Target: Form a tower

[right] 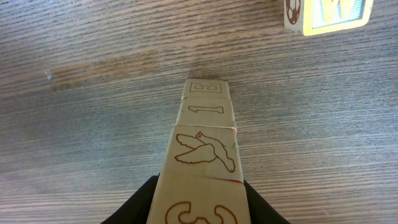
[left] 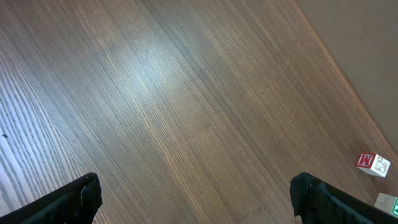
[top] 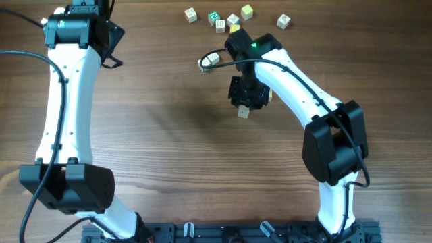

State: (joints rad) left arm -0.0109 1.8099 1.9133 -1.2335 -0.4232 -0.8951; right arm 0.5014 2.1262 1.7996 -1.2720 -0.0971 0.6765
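**Right pincer grips the top of the tower**

The tower [right: 205, 149] stands near the middle of the table [top: 169, 135], a bit toward the far edge. It is thin and upright. 4 cubes show in the right wrist view. All are pale, smooth wood with flat square faces and thin line drawings: a bird, a 1, and a curly red shape on the top cube [right: 199, 208].

The right pincer [right: 199, 186] is clamped on that top cube, with a black finger [right: 140, 205] pressed to each side. The left pincer [left: 199, 202] is wide apart over bare table, near the far edge on the left side.

The table is brown wood with fine straight grain. A W cube [right: 326, 15] lies near the tower. More loose cubes [top: 220, 25] sit in a bunch along the far edge.
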